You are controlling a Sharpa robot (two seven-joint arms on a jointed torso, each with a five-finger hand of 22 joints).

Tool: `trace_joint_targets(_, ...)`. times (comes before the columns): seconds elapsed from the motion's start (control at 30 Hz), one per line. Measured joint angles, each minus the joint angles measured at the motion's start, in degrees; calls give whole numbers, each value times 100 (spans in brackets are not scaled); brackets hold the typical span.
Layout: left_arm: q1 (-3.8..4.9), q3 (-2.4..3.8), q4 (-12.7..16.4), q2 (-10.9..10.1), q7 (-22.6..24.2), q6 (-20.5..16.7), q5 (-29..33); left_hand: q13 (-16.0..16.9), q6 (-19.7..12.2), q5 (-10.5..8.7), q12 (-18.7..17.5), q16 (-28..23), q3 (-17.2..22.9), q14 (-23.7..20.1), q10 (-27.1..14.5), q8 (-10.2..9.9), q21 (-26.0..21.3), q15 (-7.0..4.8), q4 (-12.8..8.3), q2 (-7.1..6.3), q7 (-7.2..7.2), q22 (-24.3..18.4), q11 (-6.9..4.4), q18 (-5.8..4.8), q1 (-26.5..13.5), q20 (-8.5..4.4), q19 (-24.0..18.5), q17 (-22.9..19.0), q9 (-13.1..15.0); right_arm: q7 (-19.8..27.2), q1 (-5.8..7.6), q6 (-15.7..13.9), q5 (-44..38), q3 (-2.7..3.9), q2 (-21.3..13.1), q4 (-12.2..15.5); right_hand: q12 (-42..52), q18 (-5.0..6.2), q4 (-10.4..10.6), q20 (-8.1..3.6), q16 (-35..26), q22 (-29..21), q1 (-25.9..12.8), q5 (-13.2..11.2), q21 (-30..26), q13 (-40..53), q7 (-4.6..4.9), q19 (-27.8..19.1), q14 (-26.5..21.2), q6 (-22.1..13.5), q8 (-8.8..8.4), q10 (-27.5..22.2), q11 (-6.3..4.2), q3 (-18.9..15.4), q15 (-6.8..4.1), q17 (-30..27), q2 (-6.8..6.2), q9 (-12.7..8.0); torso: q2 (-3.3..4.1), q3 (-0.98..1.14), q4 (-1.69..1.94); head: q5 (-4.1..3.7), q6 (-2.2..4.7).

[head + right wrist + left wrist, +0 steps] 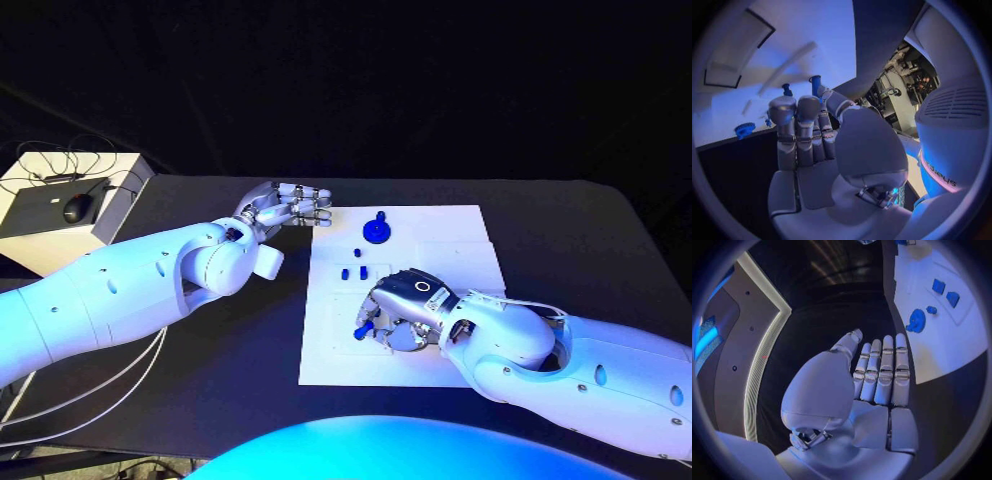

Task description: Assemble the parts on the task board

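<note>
Matte black table (216,380); right hand (401,310) fingers pinch small blue part (815,82), left hand (283,207) fingers straight

— Boards on the table?
— Task board (433,225): one.
— Blue parts?
— Toothed wheel (376,232): one. Small pieces (361,252): three, all beyond the right hand's (404,310) fingertips. Blue peg (815,81): one, at those fingertips.
— Hands?
— Two, counting the left hand (289,207).

White task board (433,225); blue parts (376,230)
</note>
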Motion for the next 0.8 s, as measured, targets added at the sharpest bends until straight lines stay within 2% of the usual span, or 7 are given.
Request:
trace_joint_targets(0.47, 0, 1, 14, -16, -3, -1, 0, 0, 0, 0, 0, 0, 0, 0, 0, 0, 0, 0, 0, 0, 0, -14, 0, 0, 0, 0, 0, -1, 0, -57, 11, 52, -59, 6, 47, -4, 17, -32, -5, 1, 0, -1, 0, -13, 0, 35, 0, 0, 8, 0, 0, 13, 13, -7, 8, 4, 0, 0, -3, -5, 8, 2, -6)
trace_joint_targets(0.8, 0, 1, 15, -18, -3, -1, 0, 0, 0, 0, 0, 0, 8, 0, 0, 0, 0, 0, 8, 0, 0, -13, 0, 0, 0, 0, 0, -2, 0, -105, 28, 74, -109, -5, 58, 56, 17, 9, -6, 10, 0, 3, 0, 4, 21, 19, 0, -9, 9, 0, 0, 21, 21, -9, 9, 5, 0, 2, -2, 2, 0, 20, -5)
